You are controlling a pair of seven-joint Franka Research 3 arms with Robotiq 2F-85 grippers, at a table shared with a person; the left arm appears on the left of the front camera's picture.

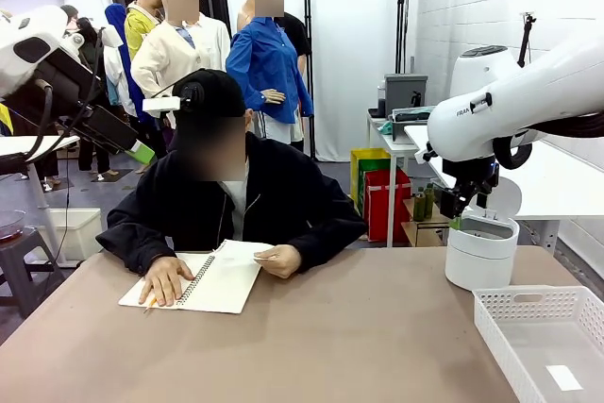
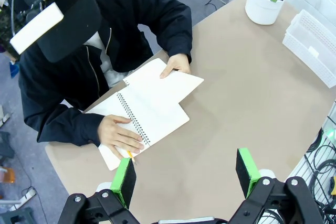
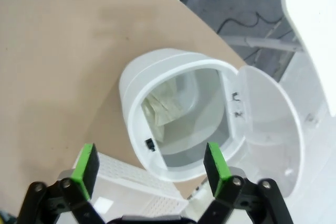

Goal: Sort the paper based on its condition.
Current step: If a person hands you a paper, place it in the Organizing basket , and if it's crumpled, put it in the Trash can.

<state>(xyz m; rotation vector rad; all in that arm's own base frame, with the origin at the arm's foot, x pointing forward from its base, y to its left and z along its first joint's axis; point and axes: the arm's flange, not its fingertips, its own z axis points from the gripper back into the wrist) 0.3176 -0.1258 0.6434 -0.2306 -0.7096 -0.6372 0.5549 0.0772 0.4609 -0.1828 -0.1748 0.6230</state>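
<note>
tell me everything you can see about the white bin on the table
The white bin is a round, smooth plastic-looking tub standing upright on the table toward its far right corner. Its hinged lid is swung open, and pale crumpled paper lies inside. The open right gripper hangs above the mouth, not touching it. A white basket sits nearby, apart.

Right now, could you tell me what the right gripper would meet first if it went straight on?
Likely the open white bin, its mouth straight ahead, then the crumpled paper inside; depth is unclear.
</note>
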